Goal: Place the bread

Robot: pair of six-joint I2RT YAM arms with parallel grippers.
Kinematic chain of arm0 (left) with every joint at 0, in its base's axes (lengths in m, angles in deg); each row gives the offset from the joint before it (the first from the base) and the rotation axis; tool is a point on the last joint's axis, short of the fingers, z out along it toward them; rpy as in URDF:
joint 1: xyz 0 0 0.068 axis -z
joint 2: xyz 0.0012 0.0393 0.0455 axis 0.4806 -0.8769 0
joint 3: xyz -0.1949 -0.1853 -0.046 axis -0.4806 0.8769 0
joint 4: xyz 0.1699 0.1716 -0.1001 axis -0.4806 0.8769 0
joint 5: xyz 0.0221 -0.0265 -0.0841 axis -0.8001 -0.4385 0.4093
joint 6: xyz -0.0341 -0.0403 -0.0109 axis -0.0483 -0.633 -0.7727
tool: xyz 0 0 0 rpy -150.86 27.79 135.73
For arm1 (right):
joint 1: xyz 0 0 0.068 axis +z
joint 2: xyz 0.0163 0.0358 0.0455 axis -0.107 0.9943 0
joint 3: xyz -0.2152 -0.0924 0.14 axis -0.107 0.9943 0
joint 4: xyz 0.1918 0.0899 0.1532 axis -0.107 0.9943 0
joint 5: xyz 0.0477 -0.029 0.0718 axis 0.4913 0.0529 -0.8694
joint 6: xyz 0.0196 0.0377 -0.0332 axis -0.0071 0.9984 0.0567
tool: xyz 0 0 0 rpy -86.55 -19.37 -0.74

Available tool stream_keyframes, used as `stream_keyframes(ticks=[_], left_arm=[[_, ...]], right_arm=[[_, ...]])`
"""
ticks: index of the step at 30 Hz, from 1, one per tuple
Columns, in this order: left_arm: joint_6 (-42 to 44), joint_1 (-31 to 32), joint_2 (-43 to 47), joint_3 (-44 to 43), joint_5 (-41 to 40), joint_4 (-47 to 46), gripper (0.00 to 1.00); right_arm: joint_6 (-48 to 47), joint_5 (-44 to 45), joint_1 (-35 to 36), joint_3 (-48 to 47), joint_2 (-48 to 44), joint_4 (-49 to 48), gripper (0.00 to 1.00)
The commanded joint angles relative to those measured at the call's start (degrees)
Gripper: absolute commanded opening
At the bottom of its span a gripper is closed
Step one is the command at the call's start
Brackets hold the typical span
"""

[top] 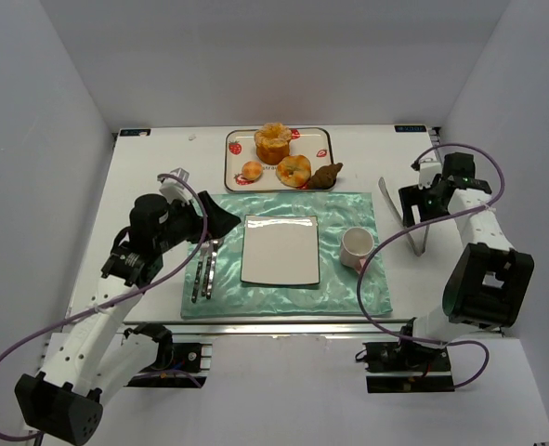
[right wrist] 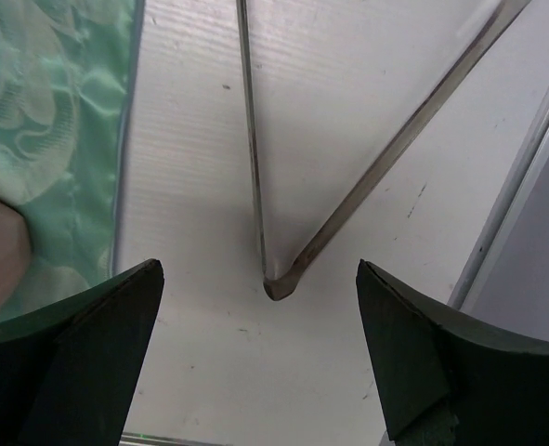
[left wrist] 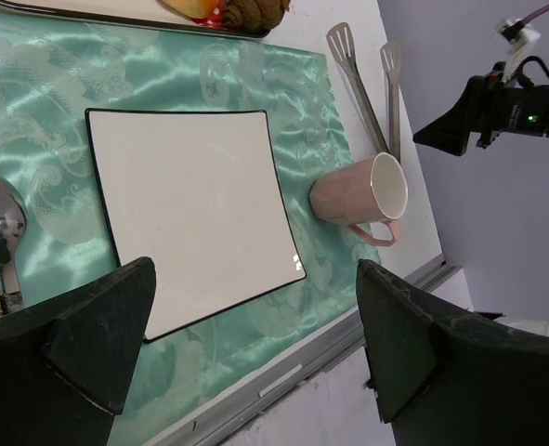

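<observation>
Nearest, a white square plate [top: 281, 249] lies on a teal mat [top: 348, 209] on the counter [top: 153, 167]. Cutlery [top: 204, 269] sits at the plate's 9 o'clock and a pink mug [top: 356, 247] at its 3 o'clock. The left pincer [top: 220, 223] hovers at the plate's 10 o'clock, fingers apart and empty. The right pincer [top: 413, 203], also spread and empty, hangs over metal tongs [top: 413, 232] beyond the mug, off the mat. At 12 o'clock a tray [top: 229, 163] holds the bread [top: 273, 141] by its far rim. A flatter bun [top: 294, 170], a small roll [top: 252, 171] and a dark pastry [top: 326, 175] sit nearer.
</observation>
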Motion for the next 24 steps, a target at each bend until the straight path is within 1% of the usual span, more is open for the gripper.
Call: stream_keyframes(ticks=[1, 10, 14, 19, 24], left_arm=[[0.2, 0.2, 2.5, 1.0, -1.2, 1.2, 0.98], [0.2, 0.2, 2.4, 2.1, -2.3, 1.2, 0.98], [0.3, 0.2, 1.4, 2.1, -2.3, 0.7, 0.98], [0.5, 0.2, -0.9, 1.7, -1.8, -0.4, 0.98], [0.7, 0.2, -3.0, 0.7, -1.5, -1.0, 0.98]], right_arm=[[-1.9, 3.2, -0.5, 1.1, 2.8, -1.4, 0.89], [-2.5, 3.7, -2.9, 2.3, 7.7, -2.7, 0.89], [-0.8, 5.2, -2.9, 3.6, 9.3, -4.1, 0.89], [0.4, 3.9, -2.9, 3.4, 11.2, -4.8, 0.89], [3.2, 6.9, -2.9, 1.9, 14.5, -6.1, 0.89]])
